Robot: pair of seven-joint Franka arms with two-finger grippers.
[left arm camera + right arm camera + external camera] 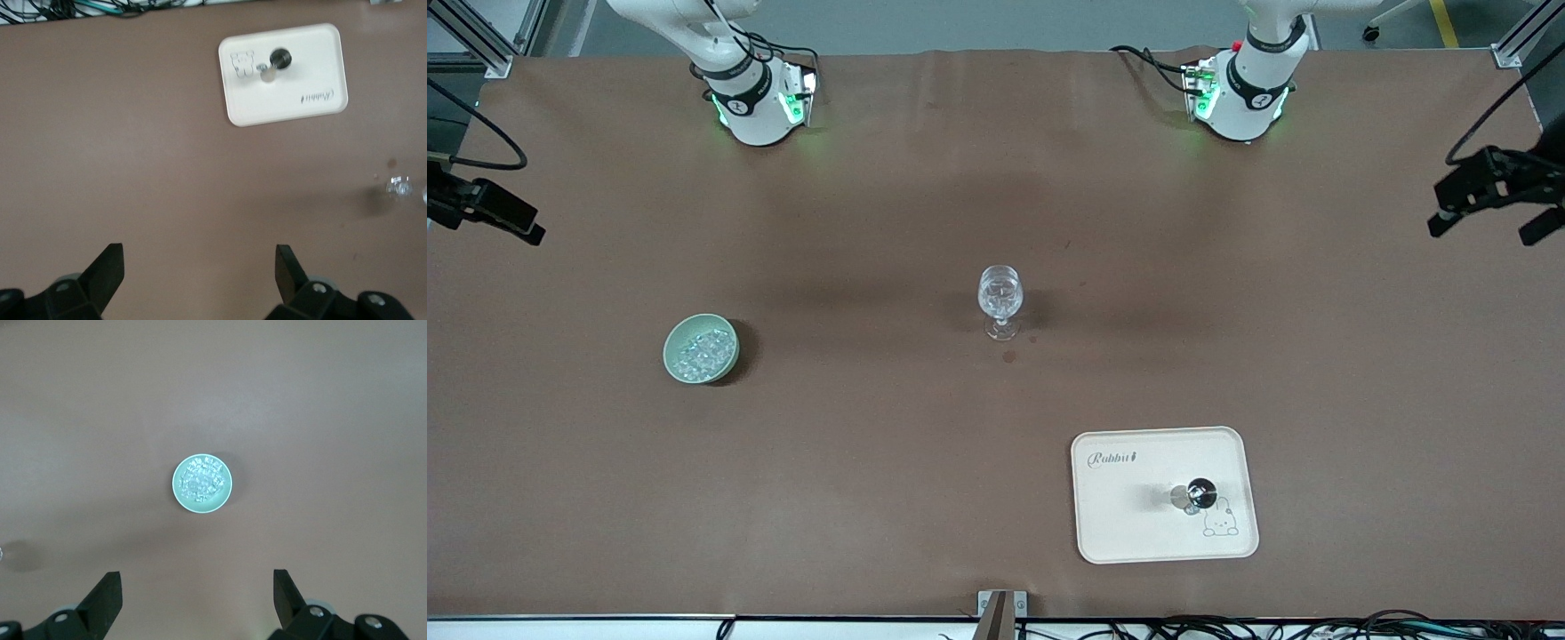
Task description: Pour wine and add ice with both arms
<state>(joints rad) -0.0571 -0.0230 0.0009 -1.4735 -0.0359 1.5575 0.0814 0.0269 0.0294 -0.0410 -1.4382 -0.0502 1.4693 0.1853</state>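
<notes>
Brown table seen from above. Stemmed glass (1000, 302) stands upright near the middle, looks empty. Pale green bowl (701, 348) holding the ice (703, 353), many small clear chunks, sits toward the right arm's end. White tray (1103, 516) lies nearer the front camera, toward the left arm's end, w/ a small stemmed glass of dark wine (1197, 494) standing on it.

Both arms are up high, the left one moving. Left gripper (200, 270) hangs over bare table, fingers spread wide, nothing held. Right gripper (197, 590) hangs near the bowl, also spread, empty.

Risks, as a guess: glass is tall and top-heavy, so a nudge could tip it; small wine glass may slip in a loose grip; ice could scatter if the bowl tilts too fast.
</notes>
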